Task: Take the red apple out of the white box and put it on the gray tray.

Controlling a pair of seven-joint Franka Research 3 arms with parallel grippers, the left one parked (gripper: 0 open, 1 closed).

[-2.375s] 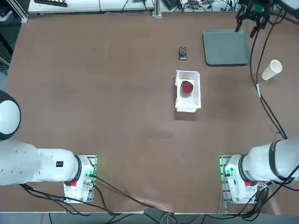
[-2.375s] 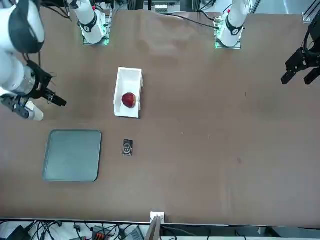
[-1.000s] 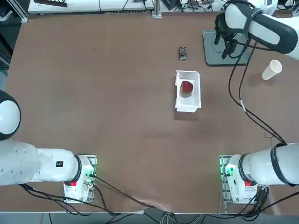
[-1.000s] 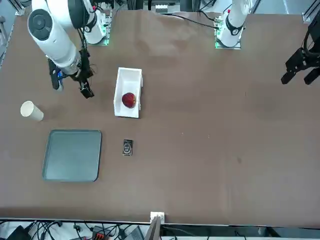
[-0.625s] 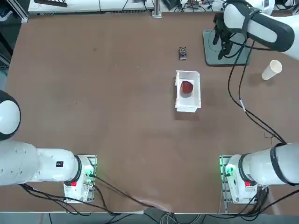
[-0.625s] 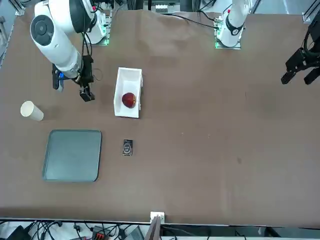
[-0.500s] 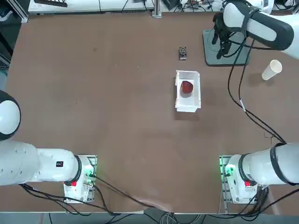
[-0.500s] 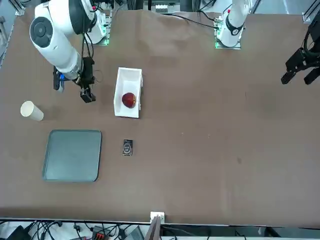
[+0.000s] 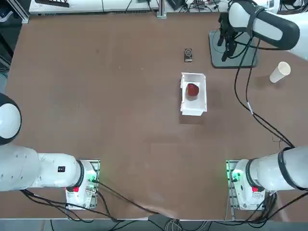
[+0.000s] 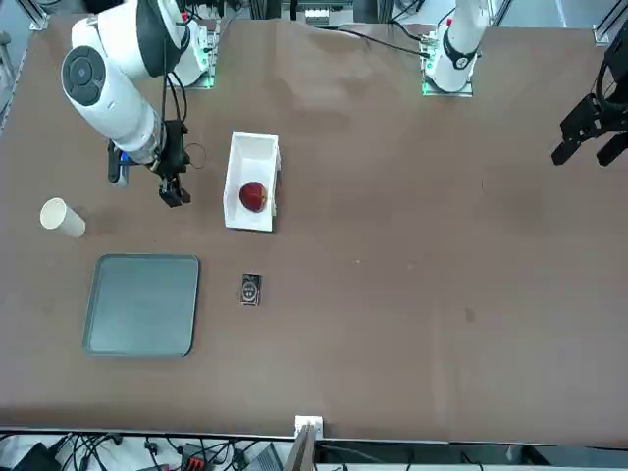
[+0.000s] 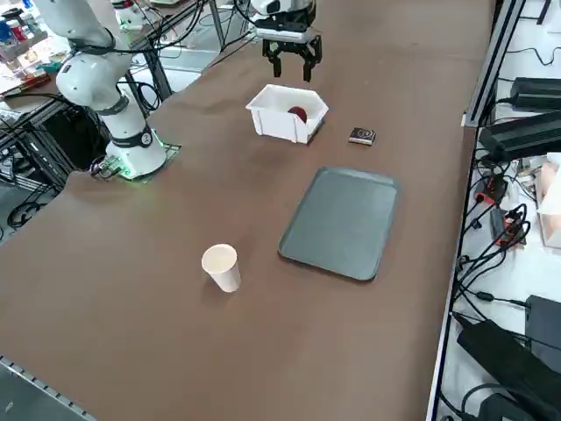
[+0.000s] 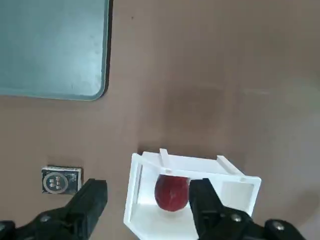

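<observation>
Evidently, the right claw (image 12: 150,186) hangs open and empty, ready to straddle the apple (image 12: 171,193) inside the box (image 12: 130,190)

right arm (image 10: 120,116): white, rounded shell, dark gray bands, round dark gray joint cap (image 10: 84,76), black cables (image 9: 251,72) outside; hand (image 12: 147,215) black, two angular black fingers (image 12: 202,200), silver screws (image 12: 236,218) on them

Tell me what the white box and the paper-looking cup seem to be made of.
The white box looks like smooth molded plastic with a slight sheen: its thin walls are evenly white and meet in crisp corners. The cup is probably matte paper, judging by its plain off-white, tapered wall and thin rim, though foam or plastic can't be ruled out.
</observation>
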